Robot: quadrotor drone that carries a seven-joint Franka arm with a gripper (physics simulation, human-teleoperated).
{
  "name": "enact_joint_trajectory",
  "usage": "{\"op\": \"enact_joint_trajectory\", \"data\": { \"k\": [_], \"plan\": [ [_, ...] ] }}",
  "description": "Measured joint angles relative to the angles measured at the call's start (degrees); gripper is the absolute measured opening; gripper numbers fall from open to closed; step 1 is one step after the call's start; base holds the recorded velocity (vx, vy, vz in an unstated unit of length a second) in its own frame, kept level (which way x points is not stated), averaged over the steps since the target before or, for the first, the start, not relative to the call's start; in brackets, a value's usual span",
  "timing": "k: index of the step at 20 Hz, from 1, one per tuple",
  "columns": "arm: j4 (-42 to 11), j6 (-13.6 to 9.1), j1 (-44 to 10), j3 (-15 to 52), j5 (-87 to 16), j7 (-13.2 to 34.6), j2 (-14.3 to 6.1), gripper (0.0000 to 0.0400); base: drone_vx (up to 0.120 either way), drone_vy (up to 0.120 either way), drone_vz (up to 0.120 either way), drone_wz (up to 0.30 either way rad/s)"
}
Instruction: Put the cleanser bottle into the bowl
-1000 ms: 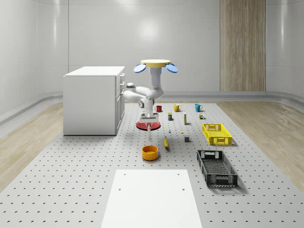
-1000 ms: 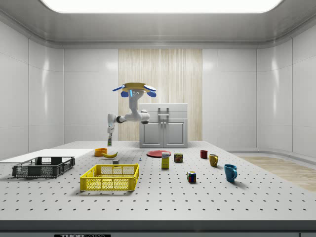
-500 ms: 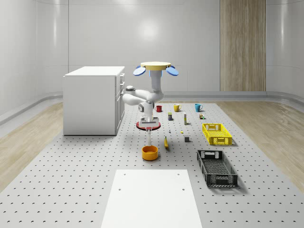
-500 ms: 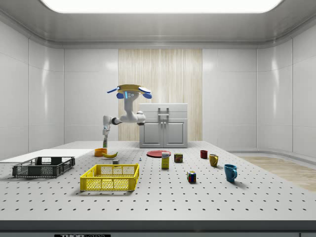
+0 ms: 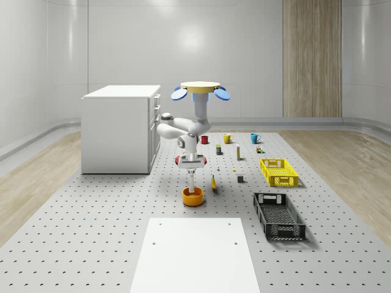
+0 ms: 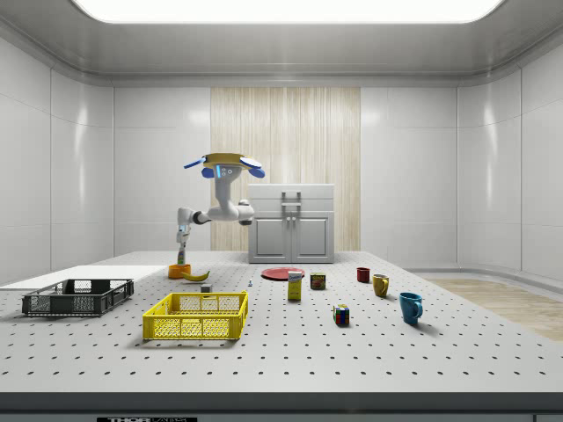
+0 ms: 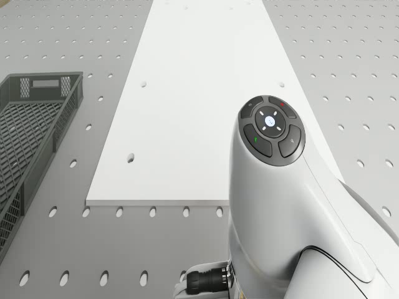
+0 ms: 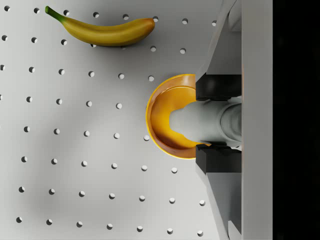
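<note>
The drone (image 5: pixel 200 90) hovers above the perforated table, behind the orange bowl (image 5: pixel 193 196), with its arm reaching forward and down. My gripper (image 5: pixel 192 173) is shut on the pale cleanser bottle (image 5: pixel 192 180), which hangs upright straight over the bowl. In the side view the gripper (image 6: pixel 181 247) holds the bottle (image 6: pixel 181 258) just above the bowl (image 6: pixel 179 271). The wrist view looks down along the bottle (image 8: pixel 202 121), gripped between the dark finger pads (image 8: pixel 218 87), with the bowl (image 8: pixel 161 115) directly beneath it.
A banana (image 5: pixel 214 183) lies right beside the bowl. A red plate (image 5: pixel 181 160) sits behind. A black crate (image 5: pixel 278 215) and a yellow crate (image 5: pixel 278 171) stand to the whole-scene view's right, with mugs and small items behind. A white cabinet (image 5: pixel 118 127) and a white floor panel (image 5: pixel 194 254) flank the area.
The drone and arm have come forward from between the red plate and the bowl, carrying the bottle to a spot over the bowl and lower.
</note>
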Motion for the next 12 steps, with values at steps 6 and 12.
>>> {"op": "enact_joint_trajectory", "data": {
  "k": [6,12],
  "plan": [
    [0.43,1.07,-0.45,-3.37,-3.23,0.48,-0.07,0.0130,0.000,0.000,0.000,0.000],
    [1.55,2.78,-1.42,-8.96,-8.57,0.51,0.10,0.0131,0.000,0.000,0.000,0.000]
  ]
}}
